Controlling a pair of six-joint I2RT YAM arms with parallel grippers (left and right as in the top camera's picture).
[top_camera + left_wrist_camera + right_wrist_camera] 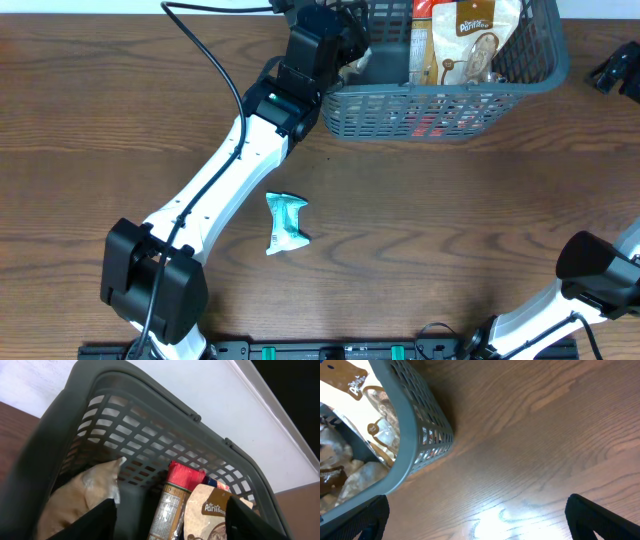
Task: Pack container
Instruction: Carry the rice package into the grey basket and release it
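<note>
Container: dark grey-blue slatted basket (440,115) at the far side of the table (450,230), part filled, with packets standing upright in its middle and right.
Handling: judged stiff moulded plastic, light for its bulk and weightier with its load. Not fragile, though the lattice walls may flex a little.
Hold: the thick rim looks the surest purchase, and the slats would take a fingertip.
Teal packet (287,222): flat on the table, in front of the container's near-left corner and well apart from it. Judged light, soft and slippery film, so best pinched across a sealed end.
Left gripper (170,515): over the container's left end, fingers spread, nothing clamped. A tan pouch (80,500) sits just beside one finger; contact unclear.
Right gripper (477,520): off the container's right end, above bare table, fingers wide apart, empty.
Room: open floor between the tan pouch at the container's left end and the upright packets. Bare table in front of the near wall.
Edges: white wall close behind the far rim.
</note>
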